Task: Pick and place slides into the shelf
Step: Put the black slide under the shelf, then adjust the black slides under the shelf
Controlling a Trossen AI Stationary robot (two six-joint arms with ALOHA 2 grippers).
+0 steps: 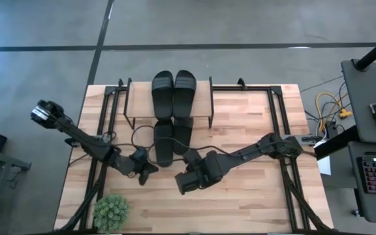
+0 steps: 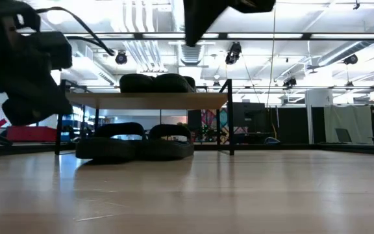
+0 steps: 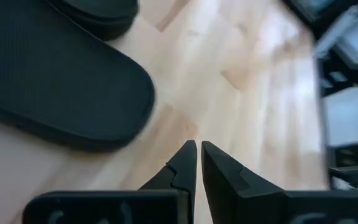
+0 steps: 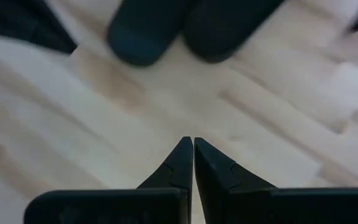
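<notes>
The shelf (image 1: 168,98) stands at the table's far middle, with two black slides (image 1: 173,90) side by side on its top board. Two more slides (image 1: 172,140) lie on the table, their toe ends under the shelf and their heel ends sticking out toward the near side; in the low view they rest on their soles (image 2: 135,144). My left gripper (image 1: 151,170) is shut and holds nothing, just near-left of those heels; its wrist view shows a heel end (image 3: 61,87). My right gripper (image 1: 183,188) hangs shut above the table, near-right of the heels (image 4: 166,25).
A small green potted plant (image 1: 111,210) stands at the near left corner. A dark cable (image 1: 139,138) loops above the table, left of and across the lower slides. Black frame rails (image 1: 106,111) run along the table's left and right sides. Bare wood (image 1: 240,202) lies toward the near edge.
</notes>
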